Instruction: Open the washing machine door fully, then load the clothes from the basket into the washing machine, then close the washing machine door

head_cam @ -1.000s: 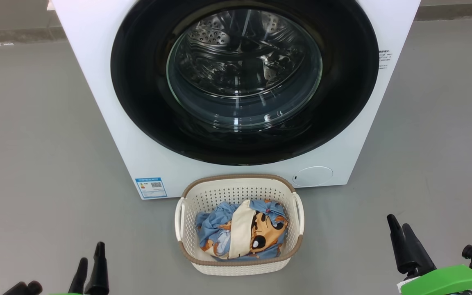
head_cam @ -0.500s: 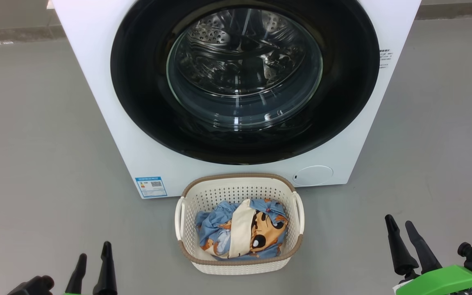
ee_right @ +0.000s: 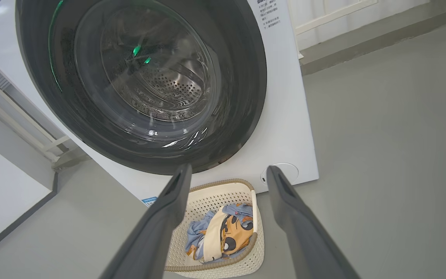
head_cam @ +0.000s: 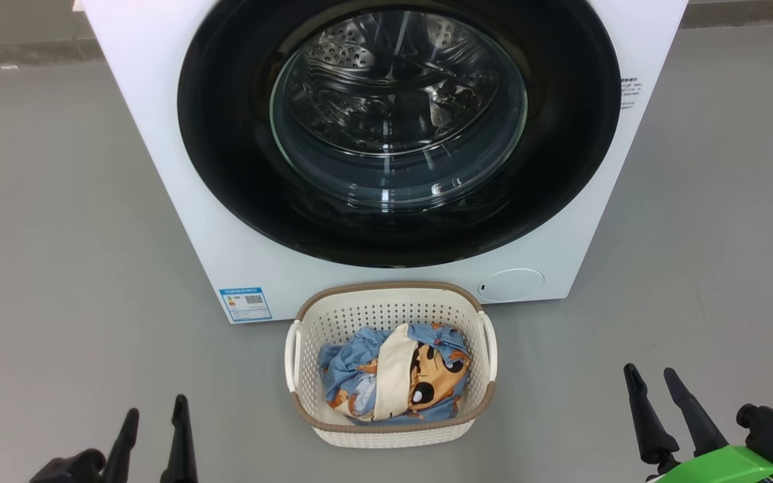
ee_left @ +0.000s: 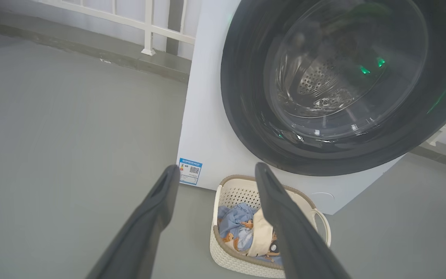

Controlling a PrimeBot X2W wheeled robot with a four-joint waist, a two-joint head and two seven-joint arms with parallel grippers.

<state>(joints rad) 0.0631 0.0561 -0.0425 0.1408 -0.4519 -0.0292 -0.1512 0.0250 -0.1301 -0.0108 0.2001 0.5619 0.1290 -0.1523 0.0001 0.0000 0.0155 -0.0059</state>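
1. The left fingers (head_cam: 182, 436) are held spread, with nothing between them.
2. The right fingers (head_cam: 643, 419) are likewise spread and empty.
3. The basket (head_cam: 386, 290) is set on the grey floor (head_cam: 58, 268) ahead of the fingertips, between the two pairs, touched by neither.
4. The clothes (head_cam: 393, 379) are bundled inside the basket.
5. The washing machine (head_cam: 239, 282) is stood just beyond the basket.
6. The washing machine door (head_cam: 225, 134) is seen shut, farthest from the fingers.

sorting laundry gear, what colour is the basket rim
Brown, with a woven look, on the cream-white basket; clearest in the head view.
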